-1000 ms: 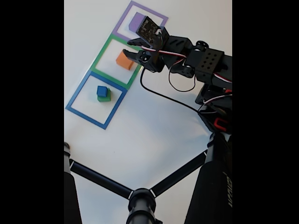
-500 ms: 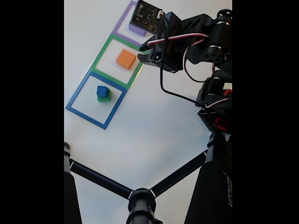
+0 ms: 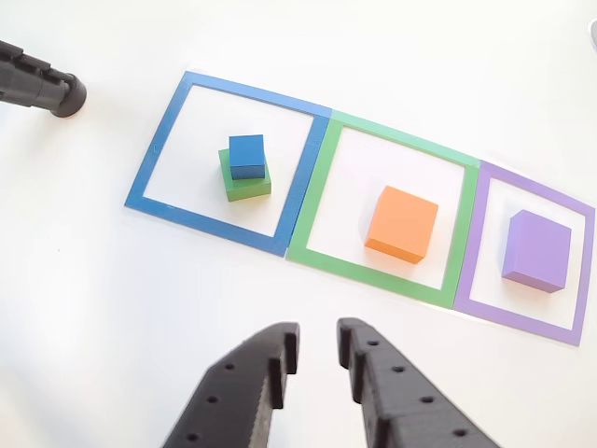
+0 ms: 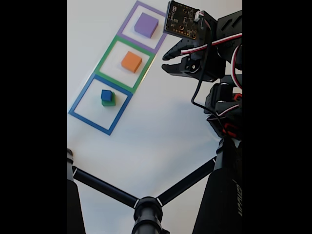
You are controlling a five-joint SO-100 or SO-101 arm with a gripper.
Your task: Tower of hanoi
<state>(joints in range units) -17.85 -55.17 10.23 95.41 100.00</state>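
Three taped squares lie in a row on the white table. The blue square holds a small blue cube stacked on a green block. An orange block sits in the green square. In the purple square rests a purple block. My gripper hovers open and empty, off the squares beside the green one.
Black tripod legs cross the near table in the fixed view, and one foot shows at the top left of the other view. The arm's body and wires fill the right side. Bare white table lies between the squares and the arm.
The gripper has drawn back to the right, away from the orange block and off the squares, uncovering the purple block. The blocks have not moved.
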